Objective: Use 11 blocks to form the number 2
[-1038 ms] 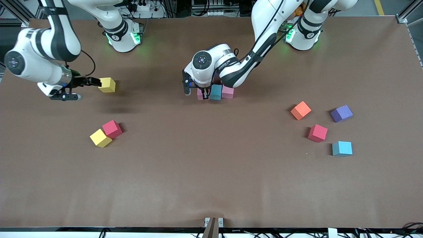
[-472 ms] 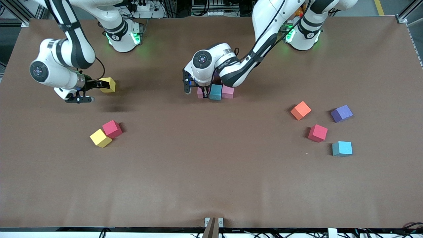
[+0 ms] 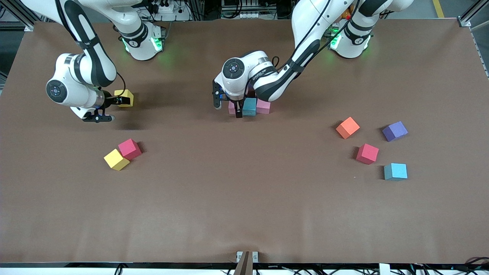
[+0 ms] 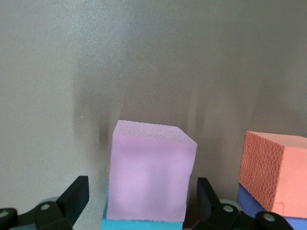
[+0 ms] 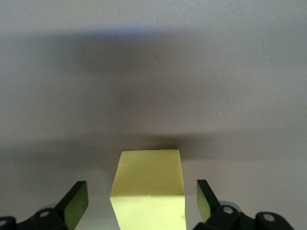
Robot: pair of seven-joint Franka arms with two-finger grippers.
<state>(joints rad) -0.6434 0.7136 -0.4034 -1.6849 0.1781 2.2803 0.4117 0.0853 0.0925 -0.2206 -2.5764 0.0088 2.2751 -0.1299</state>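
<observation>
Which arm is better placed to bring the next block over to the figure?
The right. The right gripper stands open around a yellow block, ready to close. The left gripper is open and empty around a pink block already in the figure.

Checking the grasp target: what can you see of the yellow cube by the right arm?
The yellow cube is a small matte foam block, sitting flat on the brown table toward the right arm's end, apart from the other blocks. The right end effector brackets it with open fingers; a gap shows on each side, so nothing grips it.
</observation>
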